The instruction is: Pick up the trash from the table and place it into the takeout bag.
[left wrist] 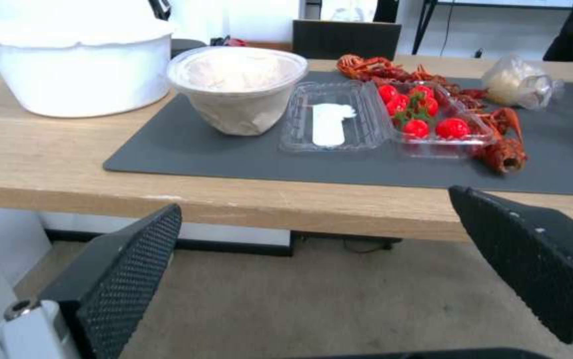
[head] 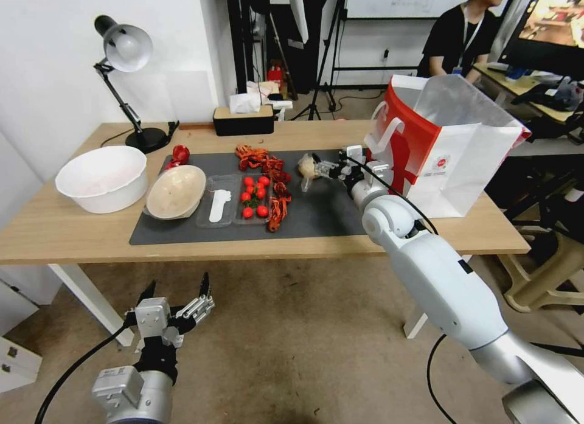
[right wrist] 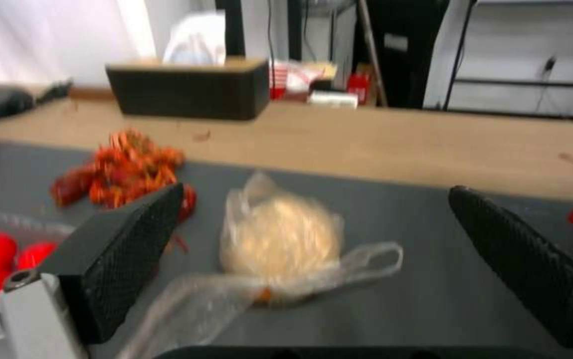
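On the dark mat (head: 316,220), right of centre, I've got the right gripper (head: 324,167) at the knotted bag (head: 308,166) w/ the beige lump. Jaws spread; in the wrist view the fingers (right wrist: 133,244) sit either side of the bag (right wrist: 280,239), which lies on the mat between them, not pinched. Can't tell if a pad touches the plastic. Takeout bag (head: 462,162) stands upright on the table (head: 79,229) at the right end, just beside the gripper, mouth open. Left of the knotted bag: crayfish shells (head: 267,174), then a clear tray (head: 234,199) w/ red tomatoes (head: 255,196), then the paper bowl (head: 175,191) standing upright. Crushed red can (head: 178,155) lies at the mat's far left corner. White basin (head: 102,177) sits off the mat, further left. Left gripper (head: 177,302) hangs below the table's near edge, over the floor, jaws spread, holding nothing.
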